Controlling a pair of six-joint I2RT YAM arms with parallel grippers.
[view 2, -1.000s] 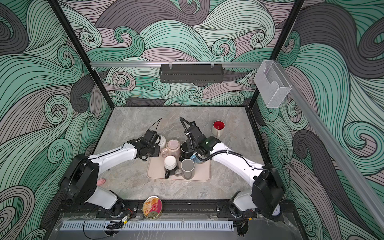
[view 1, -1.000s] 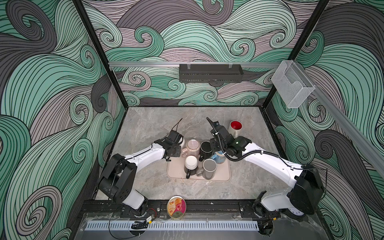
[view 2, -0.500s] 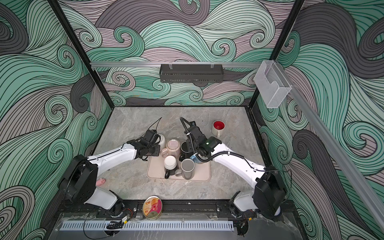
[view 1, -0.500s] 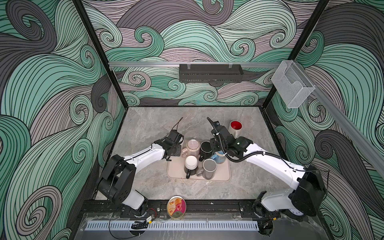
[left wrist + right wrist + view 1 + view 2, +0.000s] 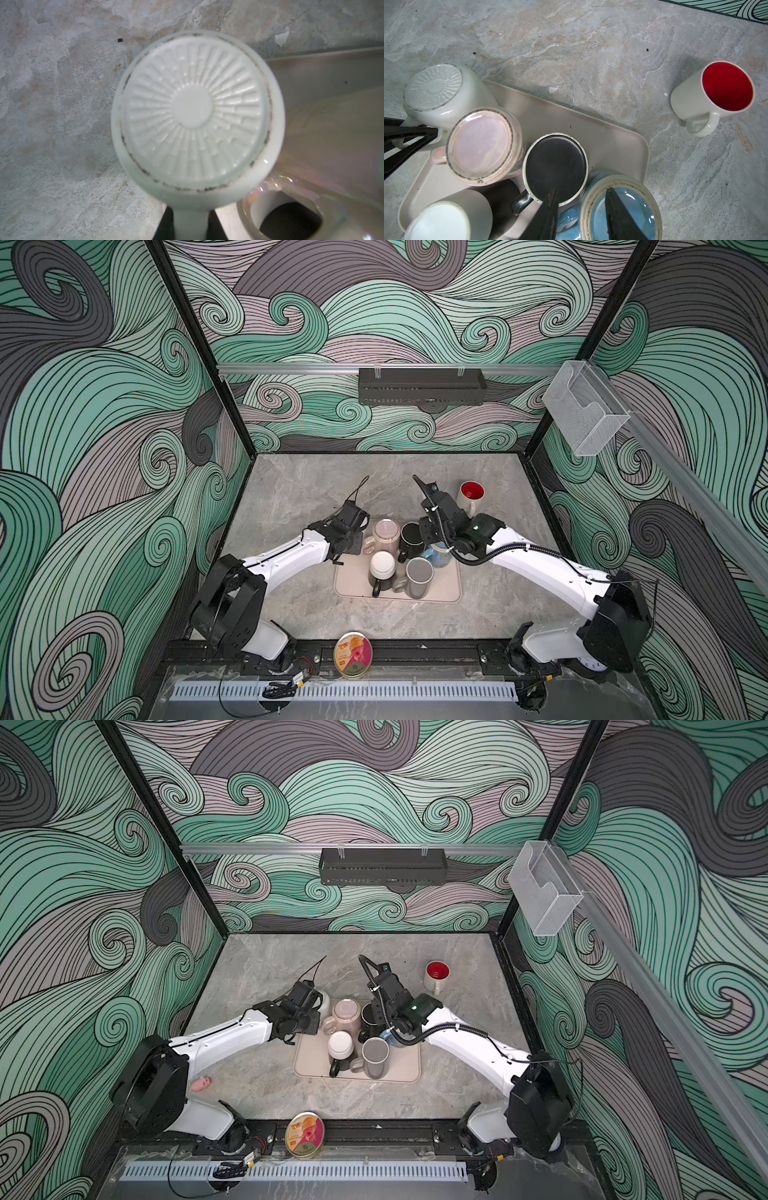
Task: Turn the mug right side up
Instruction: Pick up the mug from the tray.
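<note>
An upside-down pale white mug (image 5: 193, 108) with a ribbed base stands at the tray's far left corner (image 5: 433, 89). My left gripper (image 5: 191, 224) is shut on this mug's handle, its dark jaws pressed on either side. From above only a sliver of the mug (image 5: 326, 1003) shows past the left gripper (image 5: 353, 537). My right gripper (image 5: 581, 197) hangs open over an upside-down blue mug (image 5: 639, 209). One finger is above its base, the other beside its handle. Nothing is held between them.
The beige tray (image 5: 602, 133) also carries upside-down pink (image 5: 481, 143), black (image 5: 554, 164), white-based (image 5: 442, 222) and grey (image 5: 417, 578) mugs, packed close. An upright red-lined mug (image 5: 716, 93) stands on the table beyond. A round tin (image 5: 352, 653) lies at the front edge.
My left gripper's jaws have closed the last bit onto the pale mug's handle. The right arm has barely shifted, with its jaws at the same width.
</note>
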